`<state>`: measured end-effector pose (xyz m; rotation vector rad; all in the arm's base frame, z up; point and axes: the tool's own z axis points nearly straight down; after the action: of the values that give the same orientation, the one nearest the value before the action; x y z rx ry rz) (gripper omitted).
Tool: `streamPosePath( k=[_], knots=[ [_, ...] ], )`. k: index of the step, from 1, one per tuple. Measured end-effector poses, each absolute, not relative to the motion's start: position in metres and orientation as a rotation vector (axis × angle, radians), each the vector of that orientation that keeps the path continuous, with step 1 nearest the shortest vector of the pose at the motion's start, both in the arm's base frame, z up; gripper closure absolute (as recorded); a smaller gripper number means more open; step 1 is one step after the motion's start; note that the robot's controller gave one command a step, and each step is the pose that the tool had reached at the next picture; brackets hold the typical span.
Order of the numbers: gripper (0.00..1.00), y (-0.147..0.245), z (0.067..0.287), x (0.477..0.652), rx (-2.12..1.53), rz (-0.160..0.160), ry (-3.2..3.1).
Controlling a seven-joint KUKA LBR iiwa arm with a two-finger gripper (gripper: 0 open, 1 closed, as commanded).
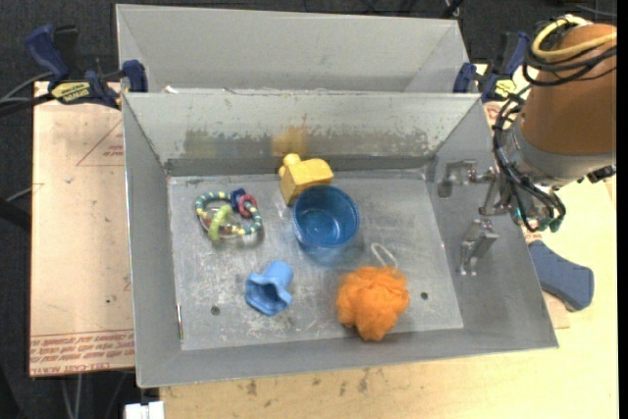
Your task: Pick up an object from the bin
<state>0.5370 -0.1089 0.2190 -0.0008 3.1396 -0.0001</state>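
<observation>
Over on the right side of the grey metal bin (pixel 147 211), the robot's hand (pixel 469 214) hangs above the sloping right wall. Its two metal fingers (pixel 475 250) are spread wide apart, one nearer the back of the bin and one nearer the front. The hand is not touching any toy. Behind it is the arm (pixel 574 93), with a round orange-brown cover and a bunch of dark cables.

Five small things lie on the flat floor of the bin, all to the left of the hand. The nearest one is an orange puffy ball (pixel 373 302), like a bath scrubber, with a thin white loop of string on top. It sits close to the front of the bin, below and to the left of the hand. Just behind it, near the middle, is a round blue cup (pixel 326 221) standing with its open side up. A yellow toy block (pixel 304 176) is right beside the cup's back edge, near the back wall; I cannot tell if they touch. A small light blue toy (pixel 270 288) lies in front of the cup and to the left of the orange ball, a little apart from both. Farthest from the hand, on the left, is a ring toy with many coloured beads (pixel 228 217).
</observation>
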Motion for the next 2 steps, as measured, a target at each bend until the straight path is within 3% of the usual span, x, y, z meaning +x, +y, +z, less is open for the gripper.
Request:
streamPosePath(
  k=[1, 2],
  knots=[
    [0.0, -0.078, 0.183, 0.521, -0.227, 0.0, 3.131],
    [1.0, -0.016, 0.108, 0.504, 0.001, 0.001, 3.143]
  ],
)
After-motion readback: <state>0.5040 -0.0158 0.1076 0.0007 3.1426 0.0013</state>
